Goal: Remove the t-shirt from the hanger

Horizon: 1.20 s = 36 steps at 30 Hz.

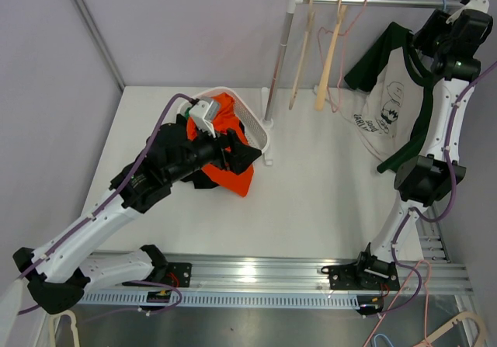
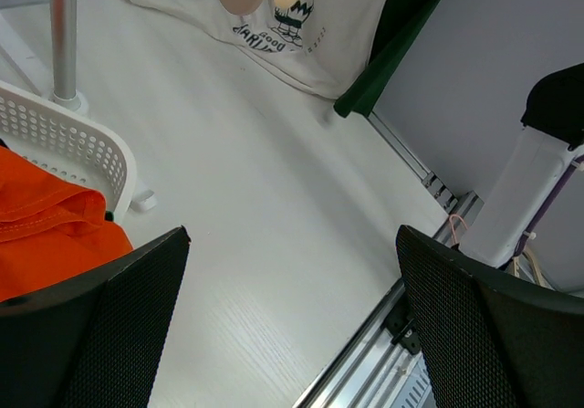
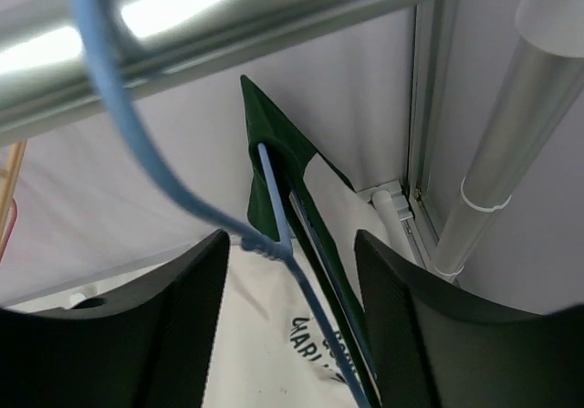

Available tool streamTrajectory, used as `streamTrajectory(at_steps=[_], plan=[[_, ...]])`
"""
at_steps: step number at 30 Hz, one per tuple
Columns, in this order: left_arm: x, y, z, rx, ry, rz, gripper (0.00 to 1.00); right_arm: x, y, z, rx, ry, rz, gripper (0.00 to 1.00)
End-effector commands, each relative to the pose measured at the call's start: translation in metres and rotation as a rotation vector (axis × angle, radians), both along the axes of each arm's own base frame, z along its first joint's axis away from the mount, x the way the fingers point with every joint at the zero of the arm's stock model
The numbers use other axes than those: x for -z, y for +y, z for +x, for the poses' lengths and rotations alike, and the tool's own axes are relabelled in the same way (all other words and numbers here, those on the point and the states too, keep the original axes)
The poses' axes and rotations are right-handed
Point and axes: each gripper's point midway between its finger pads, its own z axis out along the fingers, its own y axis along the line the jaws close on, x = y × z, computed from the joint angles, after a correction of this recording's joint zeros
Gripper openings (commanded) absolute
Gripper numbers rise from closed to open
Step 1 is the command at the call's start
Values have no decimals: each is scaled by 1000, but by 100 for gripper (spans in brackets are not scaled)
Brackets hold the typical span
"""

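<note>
- Two grippers are showing, and we are finding only the right gripper [image 3: 290,240] at the job. It is sitting up at the rail [image 3: 274,15] with its fingers spread on either side of the blue hanger [image 3: 137,143], just below the hook, pinching nothing.
- We are seeing the t-shirt [image 1: 388,102], cream with dark green sleeves and collar, hanging on that hanger at the right end of the rail. Its hem is trailing down to the table surface.
- We are judging the task as barely begun. The hanger is hooked over the rail, the shirt is on it, and no grip is made yet.
- What is left, as we are reading it: taking hold of the hanger or the cloth, then working the shirt off the hanger's shoulders.
- We are seeing the left gripper [image 2: 292,235] well apart from the shirt, hovering beside the white basket [image 2: 82,143] that holds an orange garment [image 2: 46,216]. Its fingers are spread wide and empty.
- We are noting two bare wooden hangers [image 1: 330,44] further left on the rail.
- We are making out a dark print on the shirt front: a cartoon figure with curved lettering around it. The letters are too small and too turned for us to read with confidence, and we are finding no other brand or label.
</note>
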Motion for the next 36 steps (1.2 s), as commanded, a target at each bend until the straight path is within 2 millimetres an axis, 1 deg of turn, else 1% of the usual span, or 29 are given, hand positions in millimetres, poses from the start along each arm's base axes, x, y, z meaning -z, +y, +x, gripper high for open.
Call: streamTrajectory(at_steps=[1, 2, 3, 5, 6, 7, 8, 11, 12, 13, 15, 16, 18, 20, 21, 23, 24, 26, 27, 28, 29, 30, 31, 32, 33, 34, 35, 36], plan=[[-2, -10, -1, 37, -19, -11, 100, -22, -3, 8, -23, -84, -47, 59], [-2, -10, 0, 34, -20, -11, 100, -23, -5, 9, -15, -88, -50, 59], [0, -10, 1, 31, -18, -9, 100, -25, -5, 10, -16, -100, -52, 56], [1, -9, 2, 23, -23, -1, 99, -27, -5, 12, -25, -113, -43, 44], [1, -8, 3, 13, -28, 2, 99, -28, -4, 13, -32, -123, -41, 23], [1, -7, 3, 10, -28, 2, 100, -30, -2, 14, -42, -130, -36, 10], [4, -6, 3, 7, -27, 7, 99, -32, -2, 14, -47, -139, -24, 0], [9, -5, 3, 3, -29, 6, 99, -41, 5, 13, -80, -172, -19, 0], [12, -6, 3, 3, -25, 8, 99, -49, 9, 13, -103, -195, -23, 0], [12, -5, 3, 0, -26, 8, 99, -50, 11, 12, -114, -203, -25, 0], [12, -5, 3, -1, -26, 6, 99, -68, 17, 6, -138, -251, -43, 0], [13, -4, 3, -4, -24, 7, 100, -74, 21, 3, -153, -262, -47, 0], [13, -4, 2, -9, -27, 5, 99, -93, 26, -7, -167, -303, -69, 0], [15, -4, 2, -8, -27, 6, 100, -106, 30, -15, -172, -324, -90, 0], [15, -4, 2, -10, -27, 5, 99, -119, 33, -25, -176, -347, -113, 0], [18, -5, 1, -10, -25, 10, 99, -129, 35, -34, -175, -363, -127, 0], [18, -5, 1, -10, -27, 9, 99, -143, 39, -45, -176, -388, -140, 0], [22, -7, -1, -2, -22, 15, 99, -152, 42, -56, -172, -405, -147, 0], [24, -5, -1, -15, -23, 18, 100, -159, 46, -66, -172, -421, -152, 0], [27, -4, -1, -23, -21, 22, 99, -163, 48, -72, -173, -430, -152, 0], [25, -4, -1, -29, -30, 14, 99, -165, 49, -76, -169, -437, -150, 0], [25, -4, -2, -31, -34, 11, 100, -158, 49, -77, -166, -419, -134, 0], [27, -3, -5, -31, -34, 12, 99, -162, 51, -85, -161, -420, -129, 0], [27, -3, -5, -32, -38, 11, 99, -161, 52, -88, -156, -410, -107, 0], [21, -3, -6, -31, -50, -1, 100, -150, 48, -90, -130, -364, -75, 0], [26, -5, -8, -24, -46, 7, 100, -148, 50, -96, -121, -349, -54, 0], [26, -5, -8, -22, -50, 5, 99, -141, 49, -99, -101, -323, -26, 0], [23, -8, -9, -14, -69, -3, 99, -127, 43, -103, -39, -277, 35, 0]])
